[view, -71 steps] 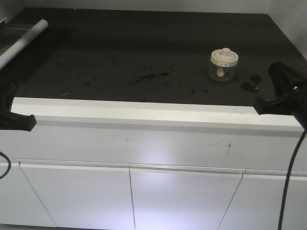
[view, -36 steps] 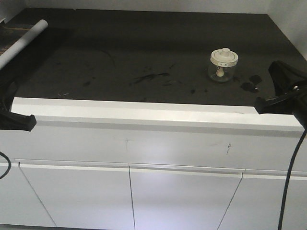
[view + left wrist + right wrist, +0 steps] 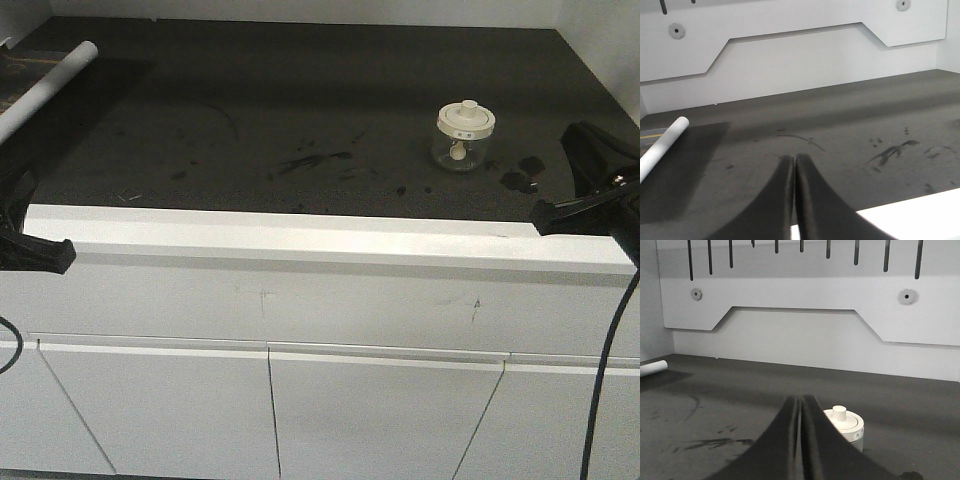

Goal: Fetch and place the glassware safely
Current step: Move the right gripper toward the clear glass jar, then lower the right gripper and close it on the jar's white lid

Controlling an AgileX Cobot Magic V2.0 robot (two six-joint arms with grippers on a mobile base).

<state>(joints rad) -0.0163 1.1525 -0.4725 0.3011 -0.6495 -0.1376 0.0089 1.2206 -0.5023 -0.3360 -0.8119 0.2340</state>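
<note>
The glassware (image 3: 465, 134) is a small squat clear jar with a cream-white knobbed lid, standing upright on the dark worktop (image 3: 300, 110) at the right. In the right wrist view the glassware (image 3: 847, 424) sits just beyond and right of my right gripper (image 3: 801, 399), whose fingers are shut together on nothing. From the front, my right gripper (image 3: 538, 214) hangs over the white front ledge, right of and nearer than the jar. My left gripper (image 3: 794, 159) is shut and empty, and from the front the left gripper (image 3: 68, 255) sits low at the ledge's far left.
A grey-white rolled tube (image 3: 45, 90) lies at the far left of the worktop, also seen as the tube (image 3: 661, 148). A white slotted back wall (image 3: 805, 305) closes off the rear. The white ledge (image 3: 300, 238) runs along the front, with cabinet doors below. Dark smudges mark the worktop's middle.
</note>
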